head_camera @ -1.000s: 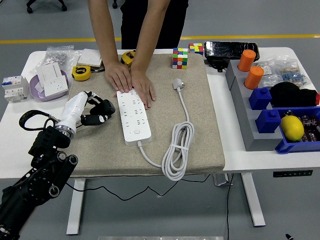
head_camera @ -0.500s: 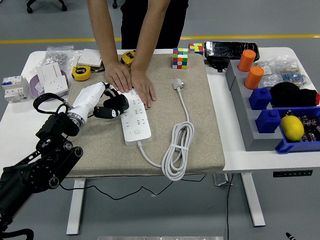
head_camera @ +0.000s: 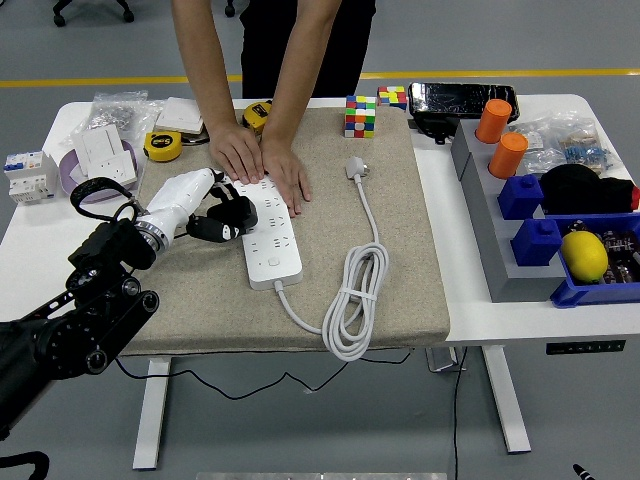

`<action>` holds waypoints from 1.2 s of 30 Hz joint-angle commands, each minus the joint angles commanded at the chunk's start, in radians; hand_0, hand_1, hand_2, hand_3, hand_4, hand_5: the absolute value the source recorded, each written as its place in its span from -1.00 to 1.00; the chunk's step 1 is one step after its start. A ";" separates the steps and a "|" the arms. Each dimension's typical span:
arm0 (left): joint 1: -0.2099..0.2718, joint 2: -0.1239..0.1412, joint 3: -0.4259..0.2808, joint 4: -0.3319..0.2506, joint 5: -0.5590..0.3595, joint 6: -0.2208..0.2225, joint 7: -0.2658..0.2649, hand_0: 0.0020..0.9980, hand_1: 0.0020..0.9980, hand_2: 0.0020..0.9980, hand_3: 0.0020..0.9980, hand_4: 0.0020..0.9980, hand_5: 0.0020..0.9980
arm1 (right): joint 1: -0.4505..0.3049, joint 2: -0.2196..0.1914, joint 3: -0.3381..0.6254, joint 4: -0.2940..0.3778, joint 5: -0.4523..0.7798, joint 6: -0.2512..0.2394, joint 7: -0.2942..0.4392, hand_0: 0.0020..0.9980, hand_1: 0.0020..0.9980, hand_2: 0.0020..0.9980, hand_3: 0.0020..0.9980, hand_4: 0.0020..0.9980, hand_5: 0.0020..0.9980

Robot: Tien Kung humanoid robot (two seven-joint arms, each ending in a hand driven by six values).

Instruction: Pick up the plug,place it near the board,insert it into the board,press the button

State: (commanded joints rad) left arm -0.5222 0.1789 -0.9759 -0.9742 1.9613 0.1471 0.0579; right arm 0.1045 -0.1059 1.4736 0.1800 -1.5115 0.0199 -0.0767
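left robot hand (head_camera: 222,214): white shell with black fingers (head_camera: 238,217), reaching in from the near left; fingers curled, tips over the left edge of the power strip (head_camera: 267,232), grasping a black plug with a thin black cable. right robot hand: not in view.

head view, items:
- power strip: white, long, lying near-to-far on the beige mat (head_camera: 400,250), left of centre; its button end is toward the near side.
- strip's own plug (head_camera: 355,168): white, lying loose on the mat to the right of the strip's far end, well apart from the robot hand; its cable (head_camera: 350,300) runs near-ward into a coil and back to the strip's near end.
- person's hands (head_camera: 262,165): both flat, palms down on the far end of the strip.
- worktop (head_camera: 470,310): white, carrying the mat.
- far edge: rubik's cube (head_camera: 360,116), yellow tape measure (head_camera: 162,146).
- left side: white wall sockets (head_camera: 108,160) in a purple bowl, circuit breaker (head_camera: 28,176).
- right side: two orange cups (head_camera: 500,137), blue bins (head_camera: 590,290), a lemon (head_camera: 585,255) in the nearest bin.
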 joint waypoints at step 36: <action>-0.007 0.008 0.014 0.035 0.007 -0.015 -0.007 0.56 0.31 -0.07 -0.17 -0.03 -1.00 | 0.004 -0.003 0.000 0.000 0.006 -0.001 0.002 0.65 0.52 0.50 0.56 1.00 0.96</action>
State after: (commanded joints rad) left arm -0.5288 0.1868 -0.9616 -0.9393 1.9684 0.1325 0.0507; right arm 0.1081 -0.1094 1.4735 0.1800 -1.5054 0.0185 -0.0750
